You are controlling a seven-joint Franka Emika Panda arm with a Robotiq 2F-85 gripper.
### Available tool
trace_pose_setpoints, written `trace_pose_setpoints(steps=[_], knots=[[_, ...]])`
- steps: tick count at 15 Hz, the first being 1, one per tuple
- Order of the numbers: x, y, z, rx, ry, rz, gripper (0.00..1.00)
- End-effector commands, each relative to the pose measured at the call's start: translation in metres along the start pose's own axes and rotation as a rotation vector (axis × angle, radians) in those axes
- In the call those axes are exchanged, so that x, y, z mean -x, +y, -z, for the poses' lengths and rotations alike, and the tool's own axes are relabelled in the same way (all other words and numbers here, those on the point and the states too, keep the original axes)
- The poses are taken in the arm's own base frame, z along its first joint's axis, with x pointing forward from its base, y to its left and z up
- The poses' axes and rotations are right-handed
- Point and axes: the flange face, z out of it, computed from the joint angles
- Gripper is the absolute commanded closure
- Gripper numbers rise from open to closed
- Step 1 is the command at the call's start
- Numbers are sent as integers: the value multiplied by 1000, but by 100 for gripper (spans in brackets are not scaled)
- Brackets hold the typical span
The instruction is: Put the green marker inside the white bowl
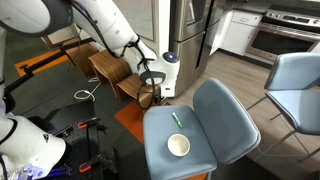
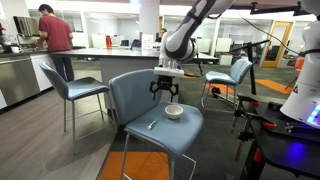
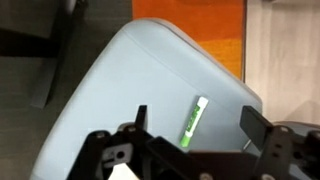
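One green marker lay on the chair seat near the white bowl; gripper hovered above, fingers spread. Probably light, stiff, slick: best pinched mid-barrel.

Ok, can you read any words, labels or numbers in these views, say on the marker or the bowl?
No text can be read in any view.
On the green marker, any print is too blurred to read.
On the white bowl, no marking shows.
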Motion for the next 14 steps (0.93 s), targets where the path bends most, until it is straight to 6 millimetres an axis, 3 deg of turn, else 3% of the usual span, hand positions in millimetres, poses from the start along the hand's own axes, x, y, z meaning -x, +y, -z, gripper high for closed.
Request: trace_pose_setpoints(steps=[1,7,14], knots=[[-17,-21,-41,-63,-6,-187,0],[-47,-29,-110,-58,-35,-318,0],[-78,-36,-149,-65,-37,-307,0]])
